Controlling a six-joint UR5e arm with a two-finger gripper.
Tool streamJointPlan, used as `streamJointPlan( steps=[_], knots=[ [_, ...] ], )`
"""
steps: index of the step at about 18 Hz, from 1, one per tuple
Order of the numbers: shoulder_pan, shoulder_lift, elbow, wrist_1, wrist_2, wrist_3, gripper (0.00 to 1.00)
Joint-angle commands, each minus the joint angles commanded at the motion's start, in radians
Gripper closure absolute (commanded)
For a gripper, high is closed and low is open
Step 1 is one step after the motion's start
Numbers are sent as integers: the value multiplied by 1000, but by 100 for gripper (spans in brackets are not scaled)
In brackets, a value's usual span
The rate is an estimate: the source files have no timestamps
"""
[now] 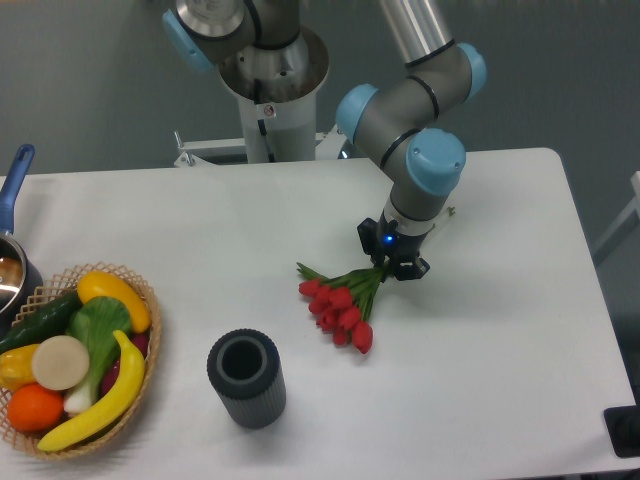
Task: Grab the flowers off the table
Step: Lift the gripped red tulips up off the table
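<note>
White table bears the flowers lying flat mid-surface, and my gripper sits down at their stem ends, finger state indiscernible; I judge grasp unconfirmed, lift outstanding.

A: Even, bright overhead light; the white table shows no glare.
B: Soft shadows only, under the dark cup. Whole frame slightly soft, edges undistorted.

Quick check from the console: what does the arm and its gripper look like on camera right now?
The arm is silver-grey tubing with light blue caps on its round joints. The gripper is small and black, with a blue light glowing on its body. A loose black cable shows at the arm's base; no markings show.
</note>
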Motion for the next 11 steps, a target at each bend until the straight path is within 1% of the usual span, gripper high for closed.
streamJointPlan(
  steps=[2, 5, 7, 11],
  knots=[
    [2, 18, 15, 0, -64, -6, 75],
    [11, 66, 29, 2, -159, -52, 75],
    [23, 97, 44, 0, -193, -75, 75],
    [46, 123, 83, 0, -314, -133, 75]
  ],
)
